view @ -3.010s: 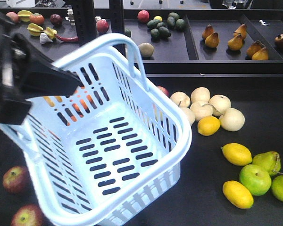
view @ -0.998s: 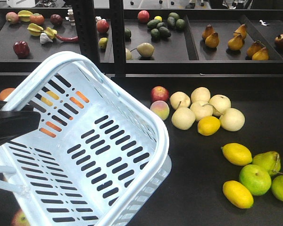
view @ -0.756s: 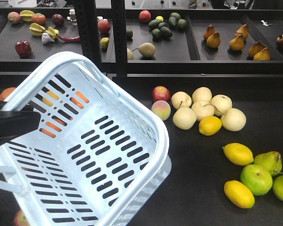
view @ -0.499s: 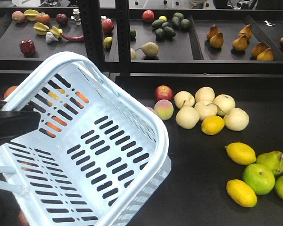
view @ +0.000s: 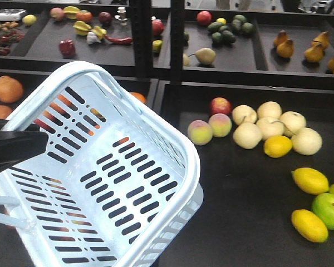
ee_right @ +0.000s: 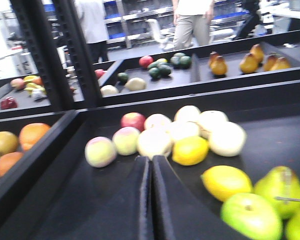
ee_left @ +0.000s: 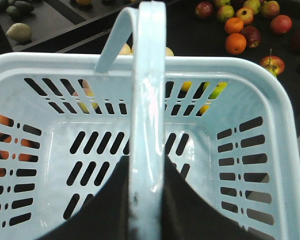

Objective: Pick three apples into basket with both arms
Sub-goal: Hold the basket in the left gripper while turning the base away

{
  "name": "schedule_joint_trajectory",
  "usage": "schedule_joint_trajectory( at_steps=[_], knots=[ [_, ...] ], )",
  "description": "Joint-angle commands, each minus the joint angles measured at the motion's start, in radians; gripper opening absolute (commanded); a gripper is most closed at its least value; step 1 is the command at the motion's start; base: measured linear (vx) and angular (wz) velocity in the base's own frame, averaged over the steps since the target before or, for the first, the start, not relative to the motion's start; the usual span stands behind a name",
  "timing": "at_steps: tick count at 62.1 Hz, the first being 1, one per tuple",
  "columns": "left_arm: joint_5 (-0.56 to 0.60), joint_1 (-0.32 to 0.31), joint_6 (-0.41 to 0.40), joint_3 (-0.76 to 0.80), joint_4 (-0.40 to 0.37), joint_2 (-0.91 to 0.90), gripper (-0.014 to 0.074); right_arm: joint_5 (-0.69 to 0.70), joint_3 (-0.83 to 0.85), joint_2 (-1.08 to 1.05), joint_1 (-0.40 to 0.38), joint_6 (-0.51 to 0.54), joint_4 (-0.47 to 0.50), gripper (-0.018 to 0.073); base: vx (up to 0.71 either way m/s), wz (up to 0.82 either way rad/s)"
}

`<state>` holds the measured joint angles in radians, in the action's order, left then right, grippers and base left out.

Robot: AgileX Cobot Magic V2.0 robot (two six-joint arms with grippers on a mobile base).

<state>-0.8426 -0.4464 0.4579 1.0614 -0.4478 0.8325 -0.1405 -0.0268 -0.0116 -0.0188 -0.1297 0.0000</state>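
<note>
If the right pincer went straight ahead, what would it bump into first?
Probably the pale round fruit just beyond the shut right pincer. The lemon sits close beside that line, and depth is hard to judge here.

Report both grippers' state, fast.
Left gripper: closed on the basket handle.
Right gripper: fingers closed, holding nothing.

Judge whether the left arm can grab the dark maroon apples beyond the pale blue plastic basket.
Probably not: the left gripper is shut on the basket's loop handle, leaving it occupied.
</note>
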Motion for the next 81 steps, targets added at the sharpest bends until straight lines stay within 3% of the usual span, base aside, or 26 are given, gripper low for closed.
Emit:
schedule_joint_trajectory(
  at_steps=[1,81],
  knots=[
    [0.097,-0.004,-0.004,0.028,-0.035,-0.01,-0.0006,0.076,-0.013,-0.011,-0.004,0.008,-0.007,-0.0005,-0.08,0.3],
    [0.097,-0.004,-0.004,0.028,-0.035,-0.011,-0.0006,0.076,-0.013,-0.011,-0.004,0.008,-0.007,-0.0005,-0.14,0.52]
  ],
)
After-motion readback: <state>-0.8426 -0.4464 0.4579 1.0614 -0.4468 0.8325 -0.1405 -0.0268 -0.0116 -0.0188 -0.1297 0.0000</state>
